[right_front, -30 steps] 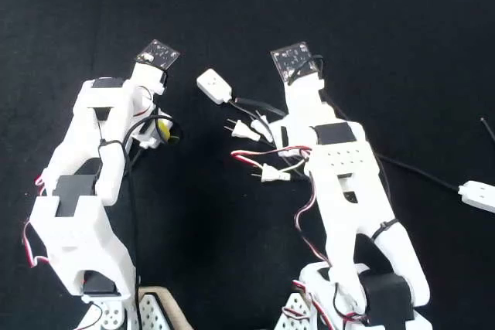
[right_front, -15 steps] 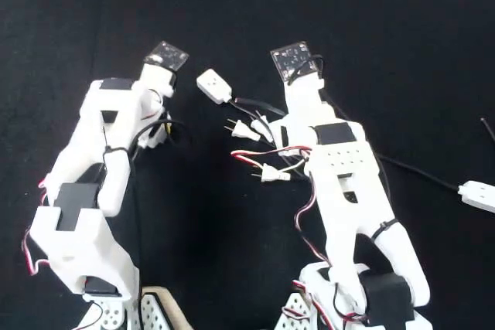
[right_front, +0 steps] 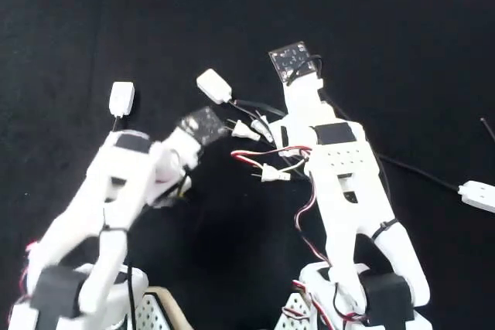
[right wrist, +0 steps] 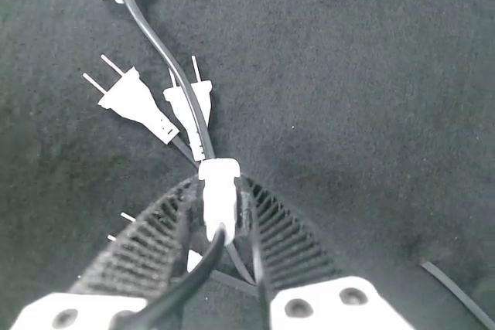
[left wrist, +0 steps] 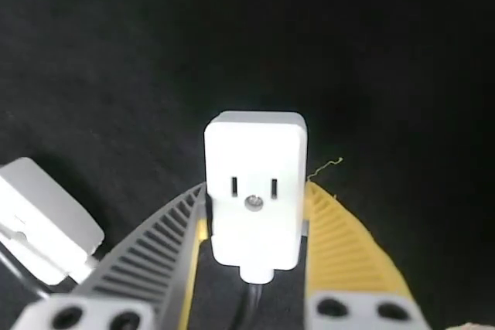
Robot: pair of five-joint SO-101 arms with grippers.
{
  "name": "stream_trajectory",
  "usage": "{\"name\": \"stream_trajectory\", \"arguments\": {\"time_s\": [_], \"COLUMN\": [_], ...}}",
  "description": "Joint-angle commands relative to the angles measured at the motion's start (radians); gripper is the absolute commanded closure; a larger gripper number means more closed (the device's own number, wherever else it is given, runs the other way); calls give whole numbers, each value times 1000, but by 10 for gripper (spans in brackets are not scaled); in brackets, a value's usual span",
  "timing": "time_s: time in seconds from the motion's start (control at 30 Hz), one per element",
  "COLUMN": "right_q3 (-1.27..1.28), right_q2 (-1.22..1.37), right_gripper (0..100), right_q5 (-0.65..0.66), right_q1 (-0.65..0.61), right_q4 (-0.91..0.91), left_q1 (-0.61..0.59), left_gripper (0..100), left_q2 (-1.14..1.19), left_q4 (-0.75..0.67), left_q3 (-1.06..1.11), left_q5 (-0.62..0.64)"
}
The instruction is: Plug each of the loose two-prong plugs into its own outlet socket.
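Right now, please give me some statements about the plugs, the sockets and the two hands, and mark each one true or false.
1. The left hand holds an outlet socket between its fingers. True.
2. A plug is already inserted in that socket. False: both slots are empty.
3. The right hand is shut on a white plug. True.
4. The table has a white cover. False: the cover is black.
5. A loose plug lies near the right hand with its prongs bare. True.
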Motion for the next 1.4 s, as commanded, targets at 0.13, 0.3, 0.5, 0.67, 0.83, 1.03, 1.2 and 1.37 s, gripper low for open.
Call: {"name": "stream_trajectory", "arguments": {"time_s": [0.13,0.3,0.5,0.67,0.83,1.03,1.2,1.37], "right_q3": [-25,-25,-25,-25,-25,-25,-25,-24], "right_q2": [2,2,2,1,1,1,1,1], "right_gripper": [986,986,986,986,986,986,986,986], "right_q5": [8,8,8,8,8,8,8,8], "right_q1": [14,14,14,15,15,15,15,15], "right_q4": [-17,-17,-17,-17,-17,-17,-17,-15], "left_q1": [15,22,108,183,150,73,-5,-30], "left_gripper": [662,659,659,659,659,659,659,659], "left_q2": [-166,-298,-512,-637,-598,-445,-249,-32], "left_q4": [-17,89,55,-94,-180,-298,-324,-261], "left_q3": [67,68,254,450,496,472,354,194], "left_q5": [-58,-31,77,81,77,46,9,8]}}
